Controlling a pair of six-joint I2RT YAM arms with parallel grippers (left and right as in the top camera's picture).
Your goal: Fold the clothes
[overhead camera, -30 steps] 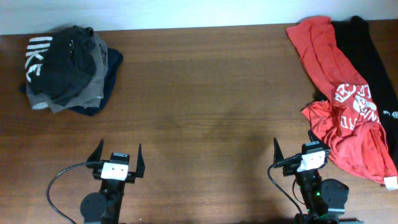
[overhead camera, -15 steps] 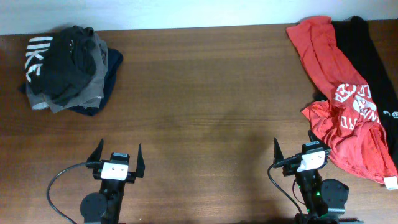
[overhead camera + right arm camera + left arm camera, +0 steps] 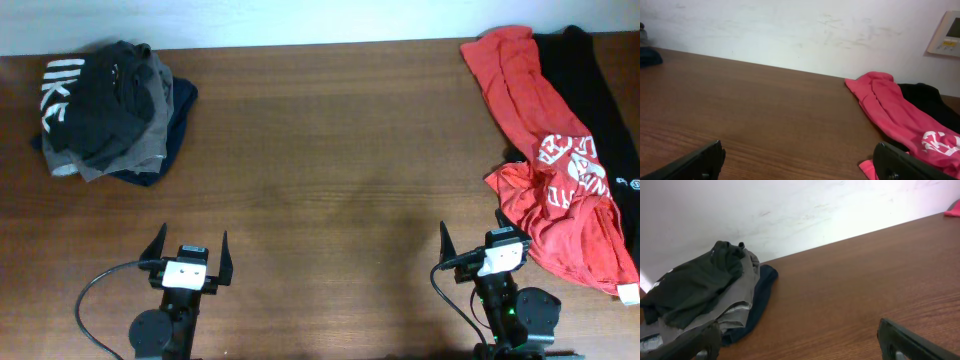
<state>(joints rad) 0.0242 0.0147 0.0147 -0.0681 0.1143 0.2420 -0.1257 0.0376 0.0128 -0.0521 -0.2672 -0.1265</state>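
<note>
A brown wooden counter (image 3: 330, 170) was seen from above, set against a white wall (image 3: 790, 210). 2 robot arms sat at its near edge, 1 at the left and 1 at the right.

The left jaws stood wide open and held nothing, pointing toward the far side of the counter with only bare wood between them. The right jaws were also spread wide and empty, just beside the nearest edge of the red fabric but not touching it. A dark cable (image 3: 95, 290) looped from the left arm's base.

The red-orange T-shirt (image 3: 575, 225) lay crumpled and unfolded at the far right of the counter, running in a long strip from the back right corner down toward the right arm. White lettering (image 3: 572, 165) showed on its lower, bunched part, and a small white tag (image 3: 628, 294) sat at its nearest tip. In the right wrist view the T-shirt (image 3: 890, 110) filled the right side of the frame; in the left wrist view only a sliver of it (image 3: 954, 207) showed at the far right edge.

A black garment (image 3: 600, 90) lay along the T-shirt's right side, touching it and partly under it.

A pile of dark clothes (image 3: 110, 110), black over grey over navy, sat at the back left corner, well apart from both arms. White letters (image 3: 60, 90) marked its left edge.

A pale wall panel (image 3: 947, 32) hung behind the right side.
</note>
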